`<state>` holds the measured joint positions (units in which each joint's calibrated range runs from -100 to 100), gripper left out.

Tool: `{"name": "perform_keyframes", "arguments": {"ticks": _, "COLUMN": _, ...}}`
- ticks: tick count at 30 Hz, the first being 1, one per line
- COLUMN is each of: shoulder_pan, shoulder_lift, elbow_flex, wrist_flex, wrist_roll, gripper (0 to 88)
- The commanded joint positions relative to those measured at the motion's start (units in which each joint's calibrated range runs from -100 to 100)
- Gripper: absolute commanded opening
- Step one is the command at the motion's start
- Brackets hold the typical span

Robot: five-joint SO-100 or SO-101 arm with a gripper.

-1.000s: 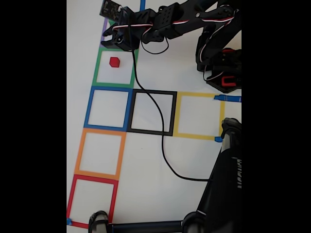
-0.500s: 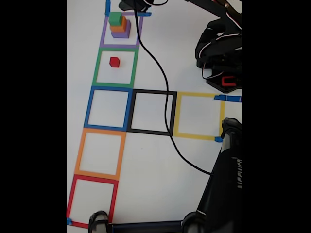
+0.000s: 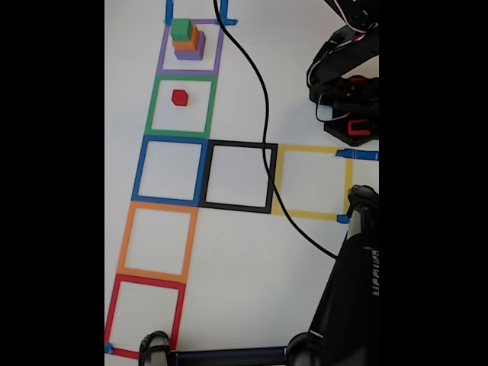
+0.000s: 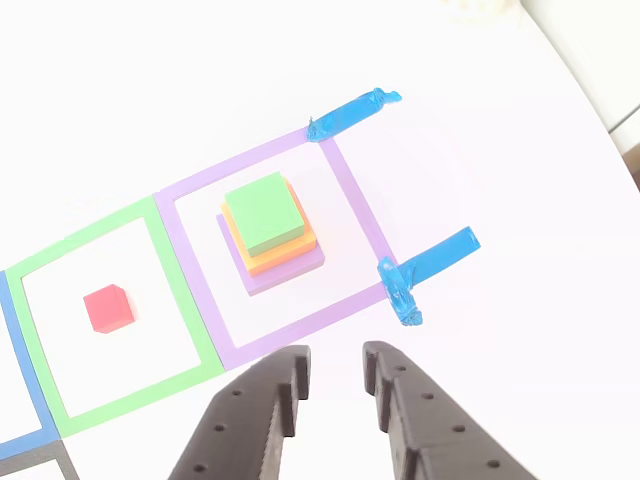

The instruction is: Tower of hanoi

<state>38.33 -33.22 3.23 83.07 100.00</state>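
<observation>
Cubes sit beyond my gripper (image 4: 333,382): green cube (image 4: 264,212) on orange cube (image 4: 271,248) on purple cube (image 4: 288,270), stacked in the purple square (image 4: 358,208) just ahead of my fingertips. My jaws are slightly parted and hold nothing. The red cube (image 4: 108,307) lies alone in the green square (image 4: 178,290), ahead and to the left of my jaws in the other view.
</observation>
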Motion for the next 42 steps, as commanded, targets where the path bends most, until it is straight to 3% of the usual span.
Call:
{"name": "perform_keyframes", "arguments": {"ticks": 1, "shoulder_pan": -0.26, "shoulder_lift": -0.17, "elbow_flex": 4.59, "wrist_flex": -6.88, "wrist_roll": 0.0, "gripper": 11.1}}
{"name": "perform_keyframes", "arguments": {"ticks": 5, "shoulder_pan": -0.17, "shoulder_lift": -2.02, "elbow_flex": 17.22, "wrist_flex": -21.29, "wrist_roll": 0.0, "gripper": 17.8}}
{"name": "perform_keyframes", "arguments": {"ticks": 8, "shoulder_pan": 0.12, "shoulder_lift": -3.23, "elbow_flex": 31.31, "wrist_flex": -39.99, "wrist_roll": 0.0, "gripper": 20.9}}
{"name": "perform_keyframes", "arguments": {"ticks": 10, "shoulder_pan": 0.31, "shoulder_lift": -2.35, "elbow_flex": 37.68, "wrist_flex": -50.68, "wrist_roll": 0.0, "gripper": 31.7}}
{"name": "perform_keyframes", "arguments": {"ticks": 11, "shoulder_pan": 0.22, "shoulder_lift": -1.62, "elbow_flex": 38.86, "wrist_flex": -53.52, "wrist_roll": 0.0, "gripper": 32.9}}
{"name": "perform_keyframes", "arguments": {"ticks": 30, "shoulder_pan": 3.0, "shoulder_lift": 15.66, "elbow_flex": 53.13, "wrist_flex": -89.87, "wrist_roll": 0.0, "gripper": 45.5}}
{"name": "perform_keyframes", "arguments": {"ticks": 42, "shoulder_pan": 2.23, "shoulder_lift": 25.91, "elbow_flex": 57.77, "wrist_flex": -105.99, "wrist_roll": 0.0, "gripper": 44.9}}
